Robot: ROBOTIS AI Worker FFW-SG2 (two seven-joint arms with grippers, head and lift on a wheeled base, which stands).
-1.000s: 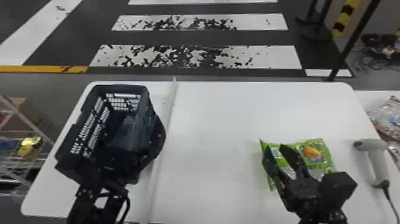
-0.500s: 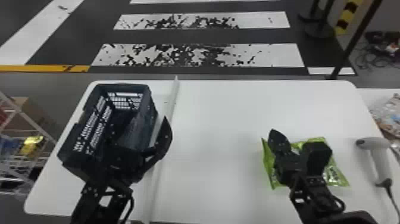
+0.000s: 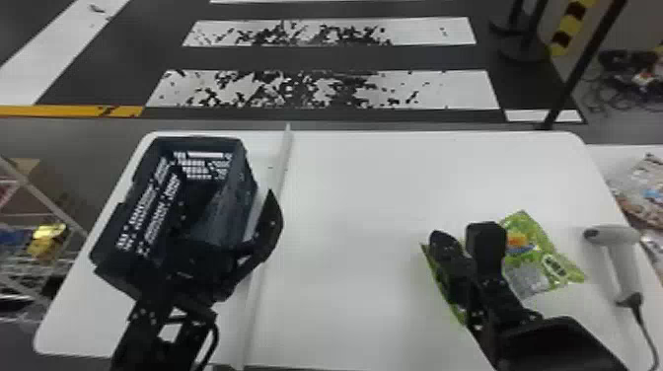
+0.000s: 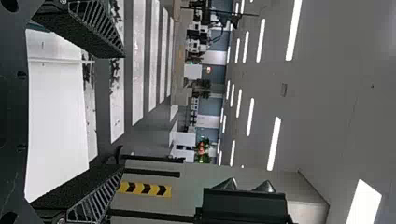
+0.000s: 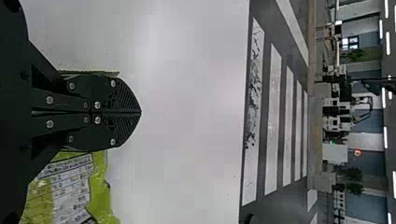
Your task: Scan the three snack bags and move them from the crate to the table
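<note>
Head view, lower right: my right gripper (image 3: 444, 240) is pressed together over a snack bag (image 3: 545, 261), my left gripper (image 4: 123, 111) spread; scanning seems due, so I should bring the bag to the scanner (image 3: 626, 266)

Head view: the left pincer (image 3: 259, 239) merges with the near end of the dark crate (image 3: 140, 212), its far finger lost against the plastic, and the crate's floor lies too deep in shadow for its contents to be told. The right pincer (image 3: 442, 241) and its arm cover the middle of the green packaging (image 3: 530, 246), so whether it is one snack bag or two cannot be told, while the scanner's cord (image 3: 643, 325) and the packets (image 3: 646, 197) beside the desk (image 3: 355, 237) are cut off by the picture's edge. Right wrist view: the packaging's lower part is cropped, its print blurred.
</note>
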